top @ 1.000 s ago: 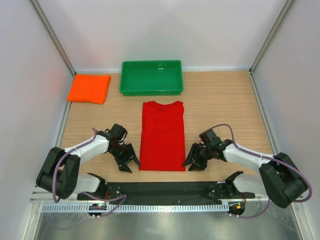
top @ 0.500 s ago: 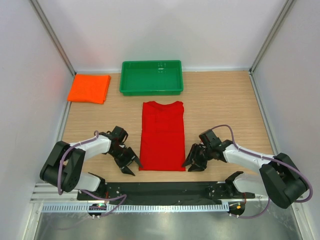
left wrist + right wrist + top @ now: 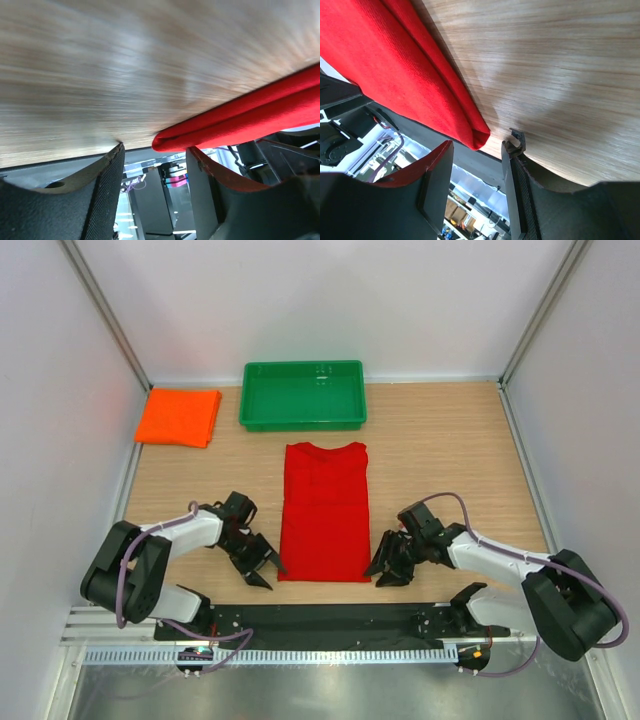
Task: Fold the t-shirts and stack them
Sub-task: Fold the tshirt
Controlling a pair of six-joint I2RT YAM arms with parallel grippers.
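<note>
The red t-shirt (image 3: 325, 510) lies flat on the table's middle, folded into a long narrow strip. The orange t-shirt (image 3: 179, 417) lies folded at the back left. My left gripper (image 3: 263, 567) is open, low on the table at the red shirt's near-left corner (image 3: 172, 140), which sits between the two fingers. My right gripper (image 3: 383, 571) is open at the shirt's near-right corner (image 3: 475, 136), which also sits between its fingers. Neither has closed on the cloth.
A green plastic tray (image 3: 303, 420) stands at the back centre behind the red shirt. White walls close in the left, right and back sides. The black mounting rail (image 3: 330, 618) runs along the near edge just behind both grippers.
The left gripper has moved a little towards the shirt's near-left corner. The right gripper has barely shifted at the near-right corner. The shirts have not moved.
</note>
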